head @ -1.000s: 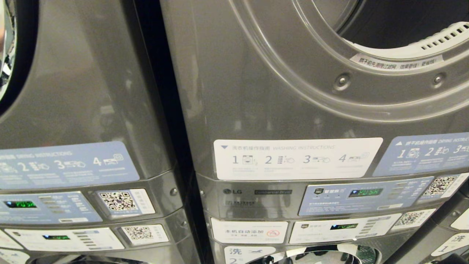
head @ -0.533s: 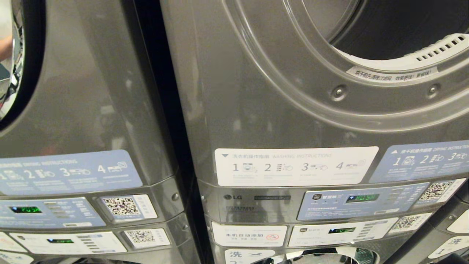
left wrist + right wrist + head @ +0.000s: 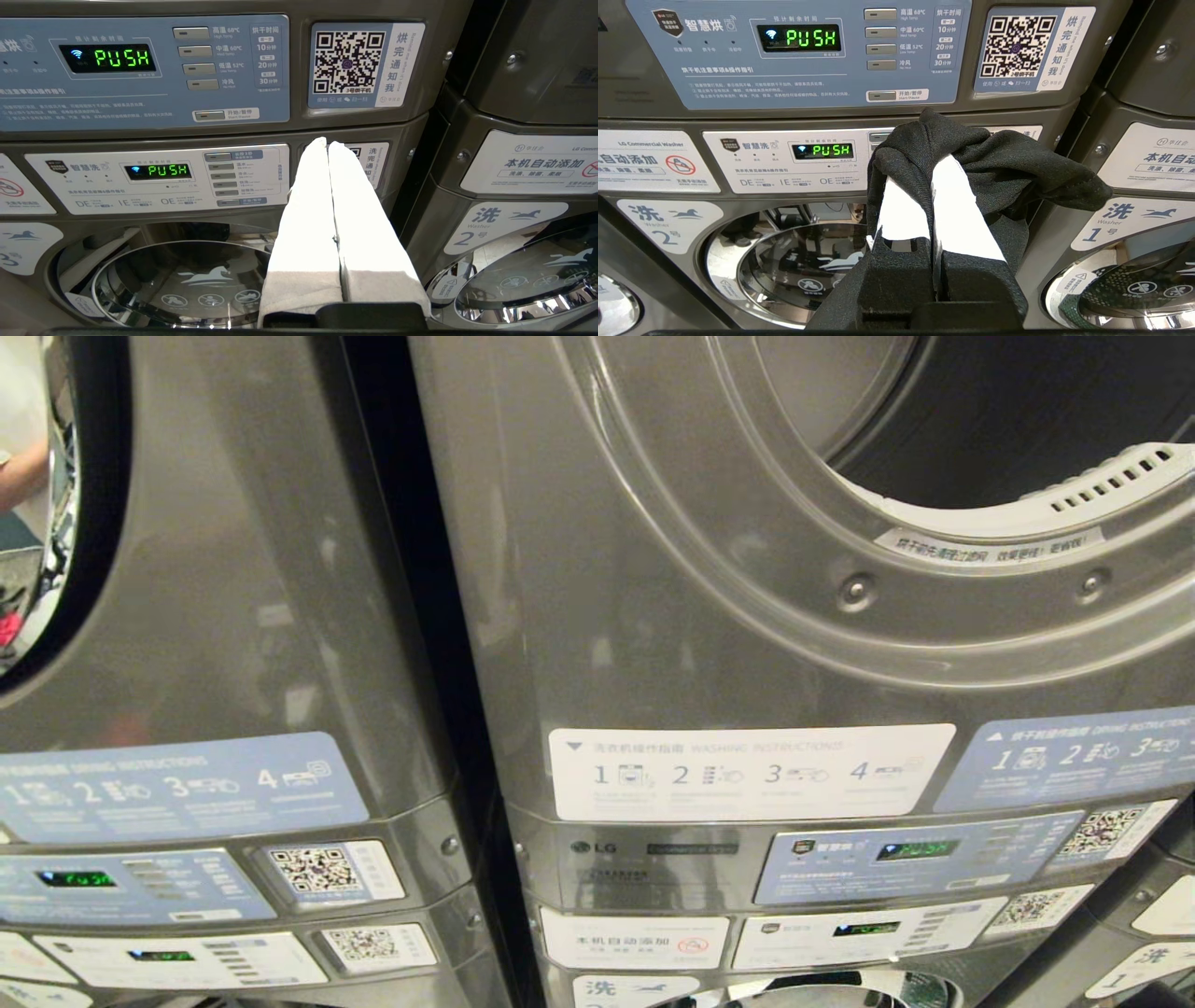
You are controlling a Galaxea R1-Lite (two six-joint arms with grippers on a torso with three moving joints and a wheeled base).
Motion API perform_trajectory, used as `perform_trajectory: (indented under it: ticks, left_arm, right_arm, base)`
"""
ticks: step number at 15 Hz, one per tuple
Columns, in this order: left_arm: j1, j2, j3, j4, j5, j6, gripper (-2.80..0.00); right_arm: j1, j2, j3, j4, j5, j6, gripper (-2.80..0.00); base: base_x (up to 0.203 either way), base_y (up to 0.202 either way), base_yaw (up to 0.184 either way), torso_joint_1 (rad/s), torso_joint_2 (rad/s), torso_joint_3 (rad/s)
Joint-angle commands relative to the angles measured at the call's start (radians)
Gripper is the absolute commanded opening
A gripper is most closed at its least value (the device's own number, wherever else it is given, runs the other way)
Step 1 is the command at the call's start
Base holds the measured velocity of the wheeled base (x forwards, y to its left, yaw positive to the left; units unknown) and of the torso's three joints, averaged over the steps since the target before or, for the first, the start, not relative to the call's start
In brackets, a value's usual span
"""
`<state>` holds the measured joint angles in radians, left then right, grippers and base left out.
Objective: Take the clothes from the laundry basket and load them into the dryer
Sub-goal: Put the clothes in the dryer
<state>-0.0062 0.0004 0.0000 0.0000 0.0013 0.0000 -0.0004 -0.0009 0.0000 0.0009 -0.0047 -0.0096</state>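
The grey dryer [image 3: 653,569] fills the head view, its round opening [image 3: 990,420] showing a dark drum at the upper right. Neither arm shows in that view. My right gripper [image 3: 930,156] is shut on a black garment [image 3: 1008,163], which drapes over the white fingers [image 3: 957,210] and hangs in front of the control panels. My left gripper [image 3: 327,143] is shut with nothing between its white fingers [image 3: 308,219]. It points at the neighbouring stack's panels. The laundry basket is out of view.
A second grey stack [image 3: 205,616] stands to the left across a dark gap [image 3: 401,616]. Control panels [image 3: 924,854] reading PUSH sit under the dryer. Shut washer doors [image 3: 784,266] [image 3: 187,280] with chrome rims lie below the panels.
The whole head view has slid downward in the picture, so the camera has risen. More of the dryer's dark opening shows now.
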Motion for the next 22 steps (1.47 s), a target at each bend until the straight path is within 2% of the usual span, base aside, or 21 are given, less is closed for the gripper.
perform_trajectory:
  ticks: [1,22]
  left_arm:
    - [0.0,0.0,0.0,0.0,0.0,0.0,-2.8]
    - [0.0,0.0,0.0,0.0,0.0,0.0,-2.8]
  right_arm:
    - [0.0,-0.001,0.0,0.001,0.0,-0.001,-2.8]
    - [0.0,-0.001,0.0,0.001,0.0,0.0,-2.8]
  base:
    - [0.0,0.0,0.0,0.051,-0.11,-0.056]
    - [0.0,0.0,0.0,0.061,-0.12,-0.062]
